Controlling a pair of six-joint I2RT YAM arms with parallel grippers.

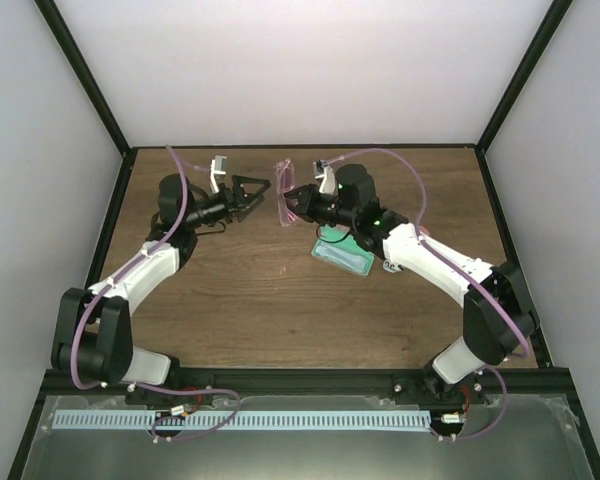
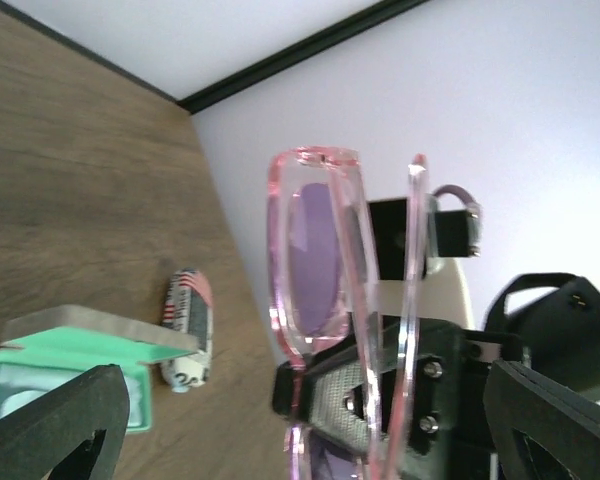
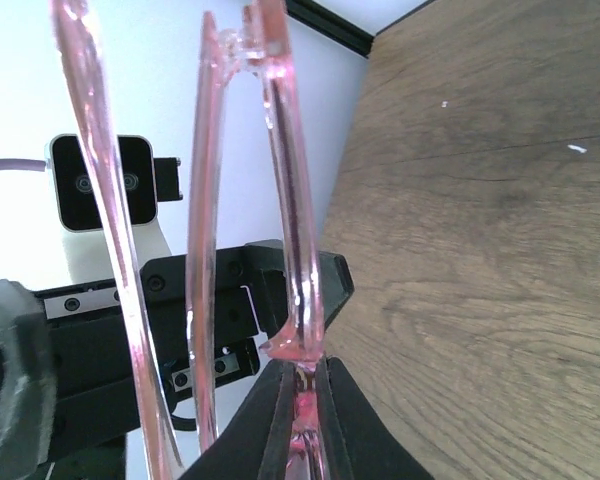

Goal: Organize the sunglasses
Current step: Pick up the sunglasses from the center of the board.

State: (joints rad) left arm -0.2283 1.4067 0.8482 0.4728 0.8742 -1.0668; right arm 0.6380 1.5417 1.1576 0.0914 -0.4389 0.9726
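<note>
The pink translucent-framed sunglasses with purple lenses [image 1: 283, 195] hung in the air toward twelve o'clock over the brown wood-grain surface [image 1: 240, 290], temples folded, pinched at the glossy plastic frame by the right arm's fingers [image 3: 350, 440]. At their nine o'clock the left arm's fingers [image 2: 55, 425] stood spread wide, grasping nothing. At about four o'clock lay an open mint-green hard case [image 1: 342, 255], and beside it a small oval striped case [image 2: 188, 325]. The pair was not yet stowed, so placing it and closing the case probably remained.
</note>
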